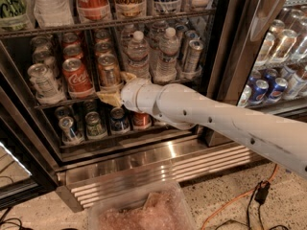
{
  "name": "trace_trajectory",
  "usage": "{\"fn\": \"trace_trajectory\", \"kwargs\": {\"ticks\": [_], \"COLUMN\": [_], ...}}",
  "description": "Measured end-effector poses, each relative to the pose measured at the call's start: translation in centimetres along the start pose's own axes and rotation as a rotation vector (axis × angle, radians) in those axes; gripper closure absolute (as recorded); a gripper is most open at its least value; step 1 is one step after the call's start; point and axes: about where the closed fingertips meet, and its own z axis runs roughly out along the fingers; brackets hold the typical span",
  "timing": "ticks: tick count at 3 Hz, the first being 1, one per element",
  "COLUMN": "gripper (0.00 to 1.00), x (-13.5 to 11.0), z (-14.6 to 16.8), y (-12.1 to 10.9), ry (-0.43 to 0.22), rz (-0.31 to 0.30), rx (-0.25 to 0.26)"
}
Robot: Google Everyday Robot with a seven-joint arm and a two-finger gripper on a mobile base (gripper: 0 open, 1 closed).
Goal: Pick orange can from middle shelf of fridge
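My hand (pixel 116 87) sits by the orange-bronze aluminium can (pixel 109 69) on the dark wire middle shelf (pixel 52 102), grip I cannot tell; pulling askew could topple the red Coca-Cola can (pixel 76 76)

Red Coca-Cola can (pixel 76 76), water bottles (pixel 138 56) (clear, capped), orange cable (pixel 235 202), plastic tub (pixel 144 210).

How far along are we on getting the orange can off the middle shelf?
Done: the arm is inside the fridge, tool at the foot of the orange can. In hand: the approach; no hold is confirmed. Left: the can stands on the middle shelf, so grip, lift and withdraw.
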Motion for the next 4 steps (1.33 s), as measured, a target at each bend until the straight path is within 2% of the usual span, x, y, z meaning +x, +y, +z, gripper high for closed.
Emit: {"fn": "trace_trajectory", "kwargs": {"ticks": [1,2,3,4], "gripper": [0.33,0.32,0.31,0.31], "x": [-0.3,-0.7,-1.1,-1.2], "z": [0.0,-0.7,-0.6,0.4], "y": [-0.9,-2.4,-3.3,-3.3], "ry": [-0.011,-0.031,-0.069,-0.102], "rz": [0.004,0.013,0.031,0.058], "rx": [0.025,0.072,0.099,0.103]}}
